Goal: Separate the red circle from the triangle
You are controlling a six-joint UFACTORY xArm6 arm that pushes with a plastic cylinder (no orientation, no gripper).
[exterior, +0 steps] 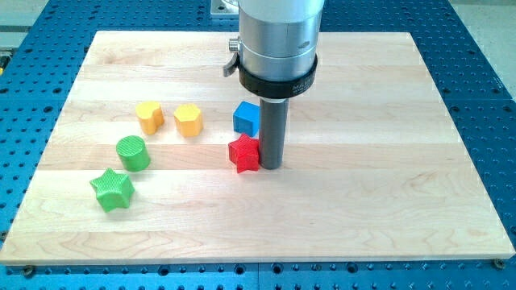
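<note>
My tip (271,167) rests on the board just right of a red star-shaped block (244,154) and touches its right side. A blue cube (247,118) stands just above the red block, left of the rod. No red circle and no triangle shows in this view. The rod and its wide grey mount hide part of the board's top middle.
A yellow heart-like block (149,117) and a yellow hexagon (188,120) sit side by side at the left. A green cylinder (133,153) and a green star (111,189) lie below them. The wooden board (387,201) lies on a blue perforated table.
</note>
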